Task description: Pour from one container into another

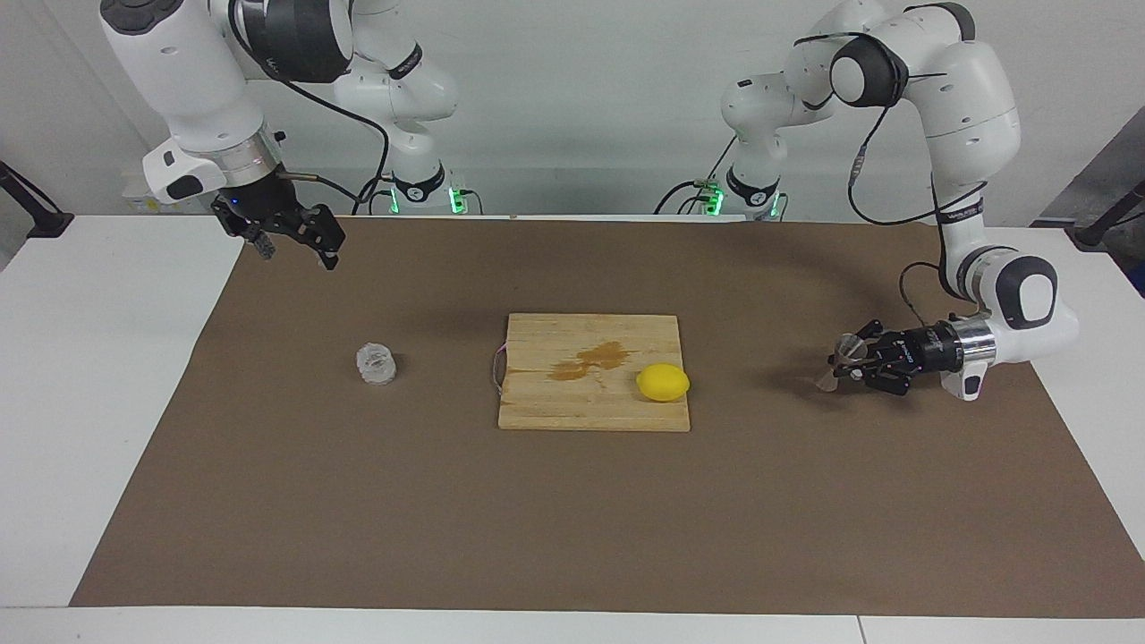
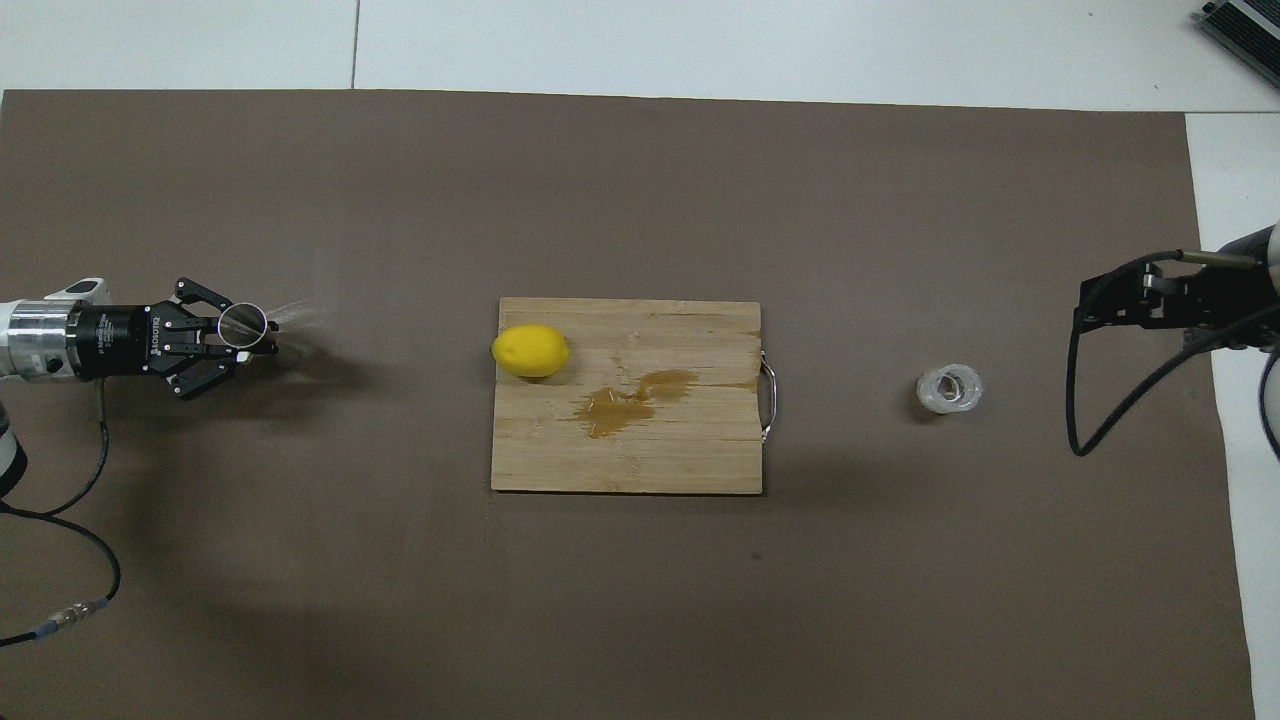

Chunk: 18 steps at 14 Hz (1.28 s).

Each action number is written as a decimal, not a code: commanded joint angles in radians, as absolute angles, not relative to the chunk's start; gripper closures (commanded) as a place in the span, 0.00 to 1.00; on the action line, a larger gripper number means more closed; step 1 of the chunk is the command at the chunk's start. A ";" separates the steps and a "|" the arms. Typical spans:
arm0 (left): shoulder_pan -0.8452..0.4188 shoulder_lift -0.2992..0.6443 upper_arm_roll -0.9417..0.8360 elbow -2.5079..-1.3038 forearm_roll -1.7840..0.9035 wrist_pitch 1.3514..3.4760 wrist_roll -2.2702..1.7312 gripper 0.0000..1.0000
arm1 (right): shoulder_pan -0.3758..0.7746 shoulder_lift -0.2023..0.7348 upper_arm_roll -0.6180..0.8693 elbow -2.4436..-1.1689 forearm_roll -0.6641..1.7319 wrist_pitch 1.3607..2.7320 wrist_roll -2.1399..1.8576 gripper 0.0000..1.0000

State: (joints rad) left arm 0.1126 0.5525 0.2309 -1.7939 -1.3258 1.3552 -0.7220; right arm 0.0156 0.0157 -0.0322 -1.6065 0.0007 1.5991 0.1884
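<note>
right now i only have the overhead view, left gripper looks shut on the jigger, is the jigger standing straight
observer: no. In the facing view the jigger leans in the left gripper, which lies level and low over the mat. Its lower cone is clear of the mat.
operator: ok, and the right gripper, i only see its edge, is it down by the glass cup
observer: no. The right gripper hangs well above the mat at the right arm's end, not over the glass cup.
operator: open or shut
observer: open, with nothing between its fingers.
</note>
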 commanded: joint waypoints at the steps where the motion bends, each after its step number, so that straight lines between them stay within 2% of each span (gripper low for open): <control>1: 0.114 0.551 0.189 -1.787 -1.364 1.342 -0.718 0.92 | 0.005 0.008 -0.028 -1.611 0.014 1.598 0.172 0.00; 7: 0.077 0.489 0.046 -1.755 -1.397 1.540 -0.853 0.92 | 0.005 0.008 -0.028 -1.611 0.014 1.598 0.172 0.00; 13: 0.071 0.433 -0.086 -1.784 -1.399 1.716 -0.914 0.93 | 0.005 0.008 -0.028 -1.611 0.012 1.598 0.172 0.00; 16: 0.069 0.410 -0.219 -1.812 -1.402 1.923 -0.977 0.94 | 0.005 0.008 -0.028 -1.611 0.014 1.598 0.172 0.00; 18: 0.069 0.408 -0.270 -1.812 -1.402 1.989 -0.999 0.94 | 0.005 0.008 -0.029 -1.611 0.014 1.598 0.172 0.00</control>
